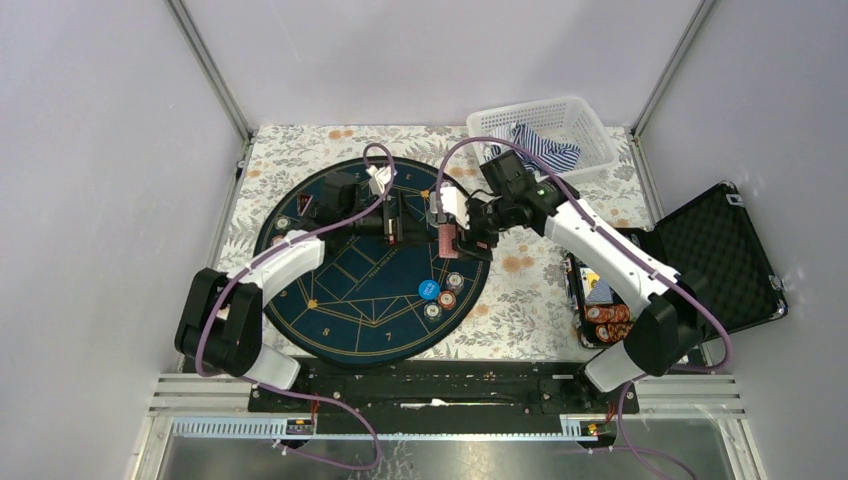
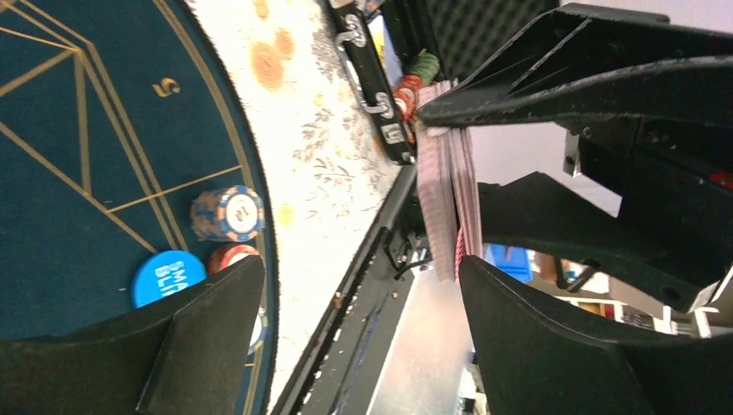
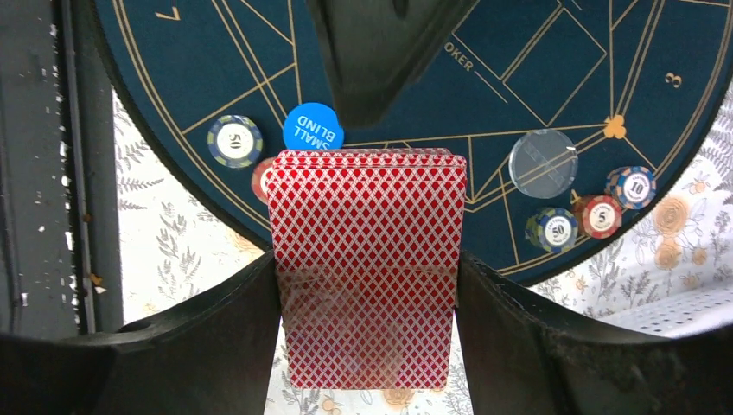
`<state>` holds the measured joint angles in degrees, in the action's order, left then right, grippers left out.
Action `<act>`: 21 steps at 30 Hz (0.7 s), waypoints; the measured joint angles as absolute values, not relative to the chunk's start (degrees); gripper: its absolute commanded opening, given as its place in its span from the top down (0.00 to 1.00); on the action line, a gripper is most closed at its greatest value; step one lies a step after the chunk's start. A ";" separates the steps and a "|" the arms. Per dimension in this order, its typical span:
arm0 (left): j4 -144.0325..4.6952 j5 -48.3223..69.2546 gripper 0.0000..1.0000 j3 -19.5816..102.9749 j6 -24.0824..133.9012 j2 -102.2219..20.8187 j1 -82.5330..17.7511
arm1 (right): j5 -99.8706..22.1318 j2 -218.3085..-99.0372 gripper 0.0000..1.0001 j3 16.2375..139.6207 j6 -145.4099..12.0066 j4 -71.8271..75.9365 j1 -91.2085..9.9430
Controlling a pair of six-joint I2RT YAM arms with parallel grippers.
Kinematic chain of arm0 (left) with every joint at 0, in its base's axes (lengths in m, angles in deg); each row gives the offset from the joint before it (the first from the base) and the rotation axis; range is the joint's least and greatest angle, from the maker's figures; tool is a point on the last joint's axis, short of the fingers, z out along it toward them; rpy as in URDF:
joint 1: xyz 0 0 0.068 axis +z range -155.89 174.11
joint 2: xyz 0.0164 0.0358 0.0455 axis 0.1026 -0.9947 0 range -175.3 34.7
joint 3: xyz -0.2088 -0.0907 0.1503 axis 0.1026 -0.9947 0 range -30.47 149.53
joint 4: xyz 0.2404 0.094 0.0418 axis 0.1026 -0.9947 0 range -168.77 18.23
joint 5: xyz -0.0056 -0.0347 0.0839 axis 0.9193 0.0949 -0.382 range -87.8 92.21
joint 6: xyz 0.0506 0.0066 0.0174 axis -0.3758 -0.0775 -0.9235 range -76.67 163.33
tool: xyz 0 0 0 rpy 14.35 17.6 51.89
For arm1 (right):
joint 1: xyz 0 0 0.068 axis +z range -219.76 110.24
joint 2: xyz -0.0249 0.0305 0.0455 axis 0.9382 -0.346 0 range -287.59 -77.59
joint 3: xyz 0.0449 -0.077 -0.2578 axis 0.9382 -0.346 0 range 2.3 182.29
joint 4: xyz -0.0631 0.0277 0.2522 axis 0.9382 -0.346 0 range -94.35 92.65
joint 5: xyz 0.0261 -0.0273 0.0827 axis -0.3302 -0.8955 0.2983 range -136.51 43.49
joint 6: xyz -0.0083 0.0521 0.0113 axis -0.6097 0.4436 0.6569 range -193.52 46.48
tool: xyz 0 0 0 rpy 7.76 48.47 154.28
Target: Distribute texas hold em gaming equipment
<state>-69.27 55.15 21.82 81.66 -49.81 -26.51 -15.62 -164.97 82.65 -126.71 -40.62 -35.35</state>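
Playing cards (image 3: 367, 268): a red-backed deck standing on edge, clenched between the right fingers (image 3: 216, 346) at the lower centre of the right wrist view. In the top view it hangs over the right part of the mat (image 1: 330, 300).

In the left wrist view I see the deck edge-on at upper centre. The left fingers (image 2: 553, 346) stand released and wide apart along the bottom of the frame. I cannot tell whether the right-hand tip touches the deck's lower end.

On the mat, the blue disc (image 3: 313, 128), lettered SMALL BLIND, lies just above the deck's top edge in the right wrist view. A 50 chip (image 3: 234, 141) lies to its left. A reddish chip (image 3: 262, 177) is mostly hidden behind the deck's upper left corner. One dark finger of the left arm blocks the top centre of that view.

At the right of that view are a pale disc (image 3: 543, 162), its lettering too faint for me to read, and three chips (image 3: 598, 216) near the mat's rim.

An open case (image 1: 710, 250) sits on the table (image 1: 520, 300) at the right of the top view, and the right arm partly covers the chips inside it. The basket (image 1: 590, 120) at upper right holds striped cloth (image 1: 545, 150).
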 measured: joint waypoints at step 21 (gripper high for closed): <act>-45.14 59.48 0.38 15.33 101.44 -57.02 -31.98 | -24.05 -169.34 0.48 86.35 -119.08 -41.10 -28.72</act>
